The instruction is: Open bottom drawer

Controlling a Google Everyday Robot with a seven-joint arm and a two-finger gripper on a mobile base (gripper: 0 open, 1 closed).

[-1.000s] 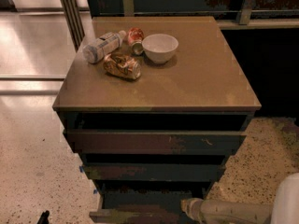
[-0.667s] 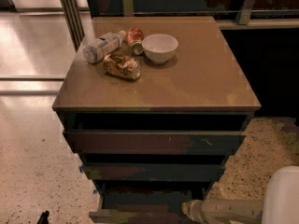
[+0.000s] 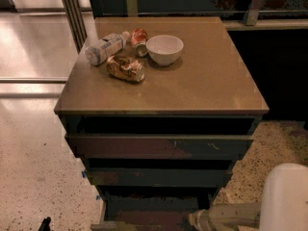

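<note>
The hand [image 3: 196, 220] sits low at the right end of the bottom drawer [image 3: 144, 219], whose front runs left-right; I cannot tell its grip

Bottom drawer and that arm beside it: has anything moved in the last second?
The white arm segment at lower right has swung further into view, leftward and upward. The gripper stays low at the right side of the bottom drawer, which has slid further out. The bowl and bottle on the cabinet top have not moved.
</note>
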